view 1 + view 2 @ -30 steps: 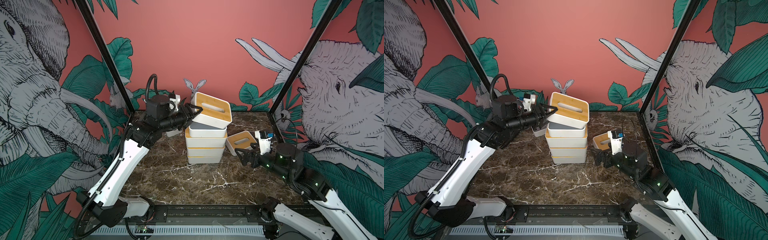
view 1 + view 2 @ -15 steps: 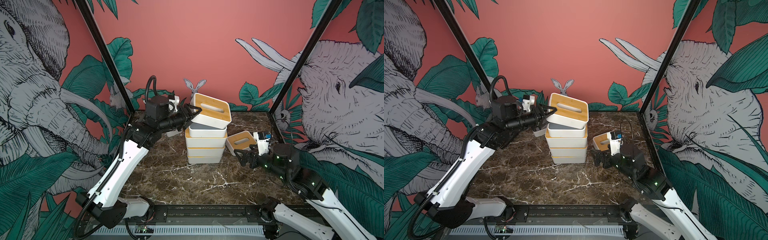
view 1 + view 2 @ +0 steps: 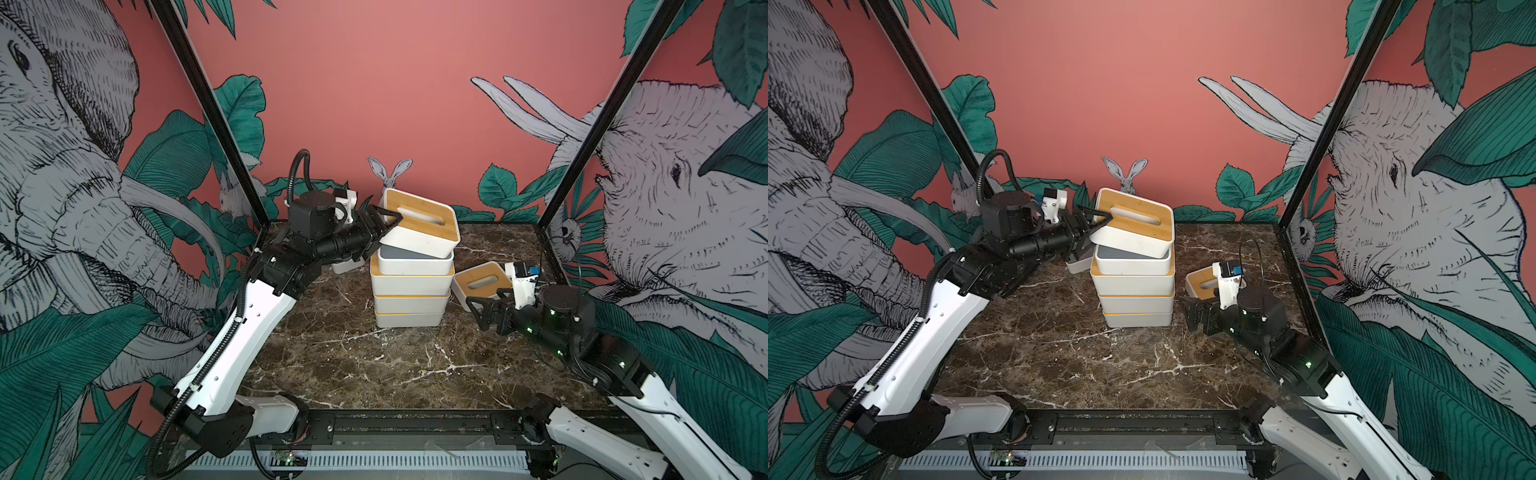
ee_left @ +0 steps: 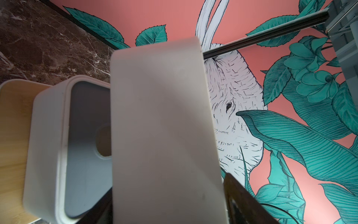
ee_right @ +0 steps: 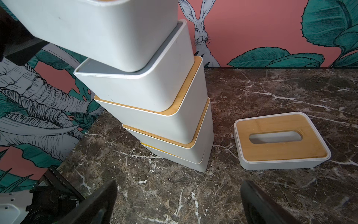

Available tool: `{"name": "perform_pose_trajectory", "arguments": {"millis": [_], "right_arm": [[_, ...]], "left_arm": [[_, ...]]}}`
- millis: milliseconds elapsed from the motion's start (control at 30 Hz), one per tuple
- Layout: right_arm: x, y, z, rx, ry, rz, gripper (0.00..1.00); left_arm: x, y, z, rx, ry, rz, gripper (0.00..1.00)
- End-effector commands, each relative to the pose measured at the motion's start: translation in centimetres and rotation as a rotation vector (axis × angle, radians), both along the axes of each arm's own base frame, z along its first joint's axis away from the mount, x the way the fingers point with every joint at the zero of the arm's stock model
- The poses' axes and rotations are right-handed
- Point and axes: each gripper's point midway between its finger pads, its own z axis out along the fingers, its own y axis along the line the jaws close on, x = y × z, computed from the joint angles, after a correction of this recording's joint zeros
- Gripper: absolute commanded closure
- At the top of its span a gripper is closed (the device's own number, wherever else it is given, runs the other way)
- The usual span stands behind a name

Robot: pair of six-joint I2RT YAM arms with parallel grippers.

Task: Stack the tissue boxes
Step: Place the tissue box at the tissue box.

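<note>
A stack of white tissue boxes (image 3: 411, 291) stands mid-table, lids from the bottom yellow, bamboo, bamboo, grey (image 3: 415, 259). On it a bamboo-lidded box (image 3: 419, 224) (image 3: 1133, 224) lies tilted and askew. My left gripper (image 3: 395, 228) (image 4: 166, 203) has its jaws round that box's left end, one finger over the lid and one under. Whether they press on it does not show. Another bamboo-lidded box (image 3: 482, 282) (image 5: 280, 139) lies flat to the right of the stack. My right gripper (image 3: 490, 305) (image 5: 179, 186) hovers open in front of it, nothing between its fingers.
A further white box (image 3: 345, 266) sits on the marble table (image 3: 374, 365) behind my left arm, mostly hidden. Painted walls with black frame posts (image 3: 582, 158) close the back and sides. The black rail (image 3: 415, 424) runs along the front edge.
The tilted top box and my left arm have barely moved. My right arm has barely moved, its jaws as wide as before.
</note>
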Motion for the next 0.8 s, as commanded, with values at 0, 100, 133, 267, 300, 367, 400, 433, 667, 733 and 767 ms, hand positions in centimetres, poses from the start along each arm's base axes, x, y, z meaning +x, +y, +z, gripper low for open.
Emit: {"name": "perform_pose_trajectory", "arguments": {"millis": [0, 100, 133, 267, 300, 367, 400, 433, 667, 733, 767], "right_arm": [[0.4, 0.3, 0.8, 0.030, -0.025, -0.011, 0.01], [0.6, 0.3, 1.0, 0.029, -0.027, -0.017, 0.01], [0.6, 0.2, 1.1, 0.030, -0.030, -0.020, 0.01], [0.8, 0.2, 1.5, 0.032, -0.037, -0.026, 0.01], [0.8, 0.2, 1.6, 0.030, -0.037, -0.027, 0.01], [0.8, 0.2, 1.7, 0.030, -0.038, -0.028, 0.01], [0.8, 0.1, 1.7, 0.029, -0.039, -0.031, 0.01], [0.8, 0.1, 1.7, 0.029, -0.040, -0.034, 0.01], [1.0, 0.4, 2.4, 0.032, -0.044, -0.027, 0.01], [1.1, 0.5, 2.8, 0.035, -0.047, -0.024, 0.01], [1.2, 0.6, 2.8, 0.033, -0.048, -0.024, 0.01]], "left_arm": [[-0.8, 1.2, 1.7, -0.020, -0.058, 0.012, 0.16], [-0.8, 1.4, 1.5, -0.014, -0.059, 0.012, 0.10], [-0.8, 1.4, 1.4, -0.010, -0.059, 0.011, 0.10], [-1.0, 1.5, 0.8, 0.040, -0.053, -0.003, 0.09], [-1.0, 1.5, 0.6, 0.056, -0.050, -0.006, 0.09], [-1.0, 1.8, 0.2, 0.084, -0.044, -0.004, 0.09], [-0.9, 1.8, 0.0, 0.096, -0.039, -0.005, 0.08], [-1.0, 1.8, -0.2, 0.101, -0.036, -0.010, 0.08], [-0.4, 1.8, -1.6, 0.144, -0.005, -0.019, 0.08], [-0.1, 1.8, -2.1, 0.144, 0.006, -0.015, 0.08], [-0.1, 1.8, -2.2, 0.144, 0.010, -0.011, 0.08]]}}
